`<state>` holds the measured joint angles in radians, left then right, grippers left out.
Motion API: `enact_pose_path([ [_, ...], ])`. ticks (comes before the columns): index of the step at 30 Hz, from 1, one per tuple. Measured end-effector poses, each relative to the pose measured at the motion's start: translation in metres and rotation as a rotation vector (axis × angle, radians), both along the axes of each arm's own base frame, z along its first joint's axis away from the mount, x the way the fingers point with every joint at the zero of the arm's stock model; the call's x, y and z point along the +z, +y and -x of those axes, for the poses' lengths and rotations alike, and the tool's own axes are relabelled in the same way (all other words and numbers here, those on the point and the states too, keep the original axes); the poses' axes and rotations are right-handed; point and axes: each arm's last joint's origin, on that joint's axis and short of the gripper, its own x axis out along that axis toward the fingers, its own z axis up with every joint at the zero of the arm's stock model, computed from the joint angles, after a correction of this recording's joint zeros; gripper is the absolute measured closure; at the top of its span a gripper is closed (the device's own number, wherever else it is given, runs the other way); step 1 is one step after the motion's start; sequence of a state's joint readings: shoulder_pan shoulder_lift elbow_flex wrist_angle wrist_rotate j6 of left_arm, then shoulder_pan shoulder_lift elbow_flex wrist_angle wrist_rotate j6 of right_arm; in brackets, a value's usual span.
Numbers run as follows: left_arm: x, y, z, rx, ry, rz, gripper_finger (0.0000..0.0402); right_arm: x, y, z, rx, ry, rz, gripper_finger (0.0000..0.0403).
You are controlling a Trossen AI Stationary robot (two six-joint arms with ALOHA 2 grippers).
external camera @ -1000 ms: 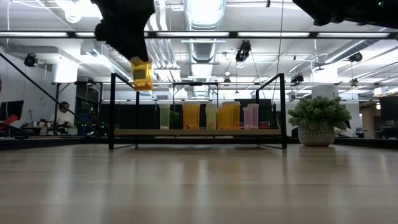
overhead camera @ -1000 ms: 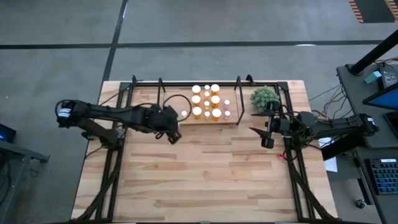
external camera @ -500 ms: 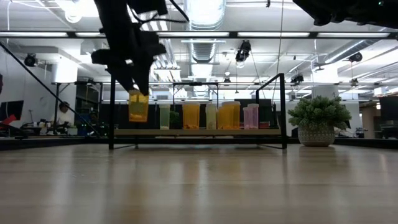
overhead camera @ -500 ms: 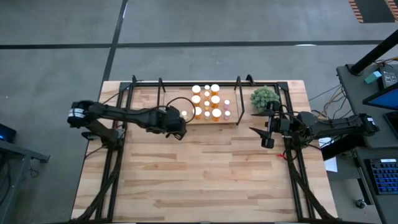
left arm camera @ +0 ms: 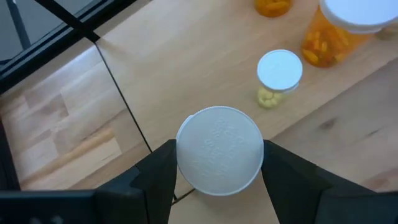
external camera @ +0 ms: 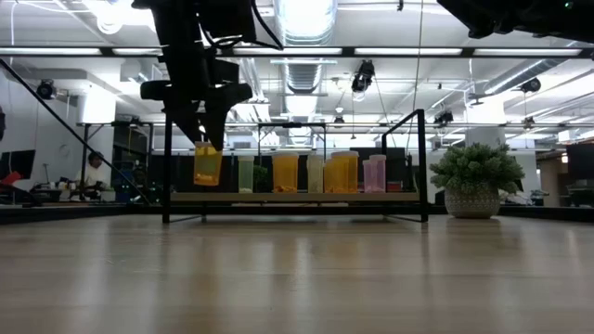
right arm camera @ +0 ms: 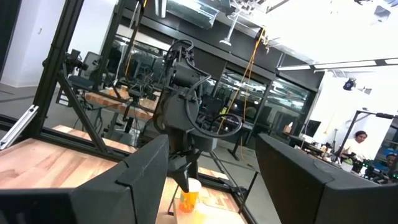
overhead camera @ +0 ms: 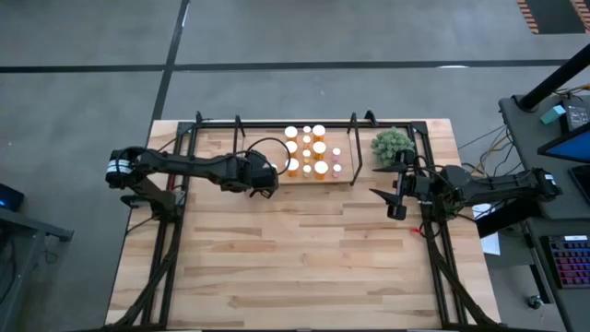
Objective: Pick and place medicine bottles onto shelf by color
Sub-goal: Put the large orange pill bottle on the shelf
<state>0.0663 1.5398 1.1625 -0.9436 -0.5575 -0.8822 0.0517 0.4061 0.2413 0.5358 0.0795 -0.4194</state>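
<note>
My left gripper is shut on a yellow-orange medicine bottle with a white cap. It hangs over the left end of the shelf board, just above the board in the low view. Several white-capped bottles, mostly orange, stand upright on their bases in rows on the board. A small white-capped one stands closest to the held bottle. My right gripper waits open and empty right of the shelf, near the plant. My left gripper pinches the bottle's round white cap by its rim between its two fingers, one on each side. The fingers come from above, pointing down. The bottle hangs upright below them, its base a little above the shelf board.
A green spiky plant in a pot stands right of the shelf, close to my right gripper. Thin black uprights frame the shelf's ends. The wooden tabletop spreads bare in front of the shelf.
My left gripper has gone down and toward the table's far edge, to the shelf's left end. The held bottle has stayed upright and dropped from well above the shelf to just over the board. The descent has slowed in the last half second.
</note>
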Motion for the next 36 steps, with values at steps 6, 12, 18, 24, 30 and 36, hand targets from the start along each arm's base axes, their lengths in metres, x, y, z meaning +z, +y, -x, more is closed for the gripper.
enact_pose_path([
  [6, -0.001, 0.0019, 0.0006, 0.005, 0.006, -0.002, 0.021, 0.0, 0.0, 0.0, 0.0, 0.0, 0.0, 0.0172],
  [12, -0.0012, 0.0024, 0.0006, 0.009, 0.004, -0.002, 0.021, 0.0, 0.0, 0.0, 0.0, 0.0, 0.0, 0.0172],
  [18, -0.0009, 0.0038, -0.0014, 0.014, -0.02, -0.002, 0.021, 0.0, 0.0, 0.0, 0.0, 0.0, 0.0, 0.0172],
  [24, -0.0025, 0.0077, -0.0009, 0.028, -0.014, -0.002, 0.0202, 0.0, 0.0, 0.0, 0.0, 0.0, 0.0, 0.0172],
  [30, -0.0026, 0.0092, -0.0001, 0.033, -0.008, -0.001, 0.0171, 0.0, 0.0, -0.0001, 0.0, 0.0, 0.0, 0.0172],
  [36, -0.0023, 0.0093, -0.0002, 0.027, -0.004, -0.002, 0.0162, 0.0, 0.0, 0.0, 0.0, 0.0, 0.0, 0.0172],
])
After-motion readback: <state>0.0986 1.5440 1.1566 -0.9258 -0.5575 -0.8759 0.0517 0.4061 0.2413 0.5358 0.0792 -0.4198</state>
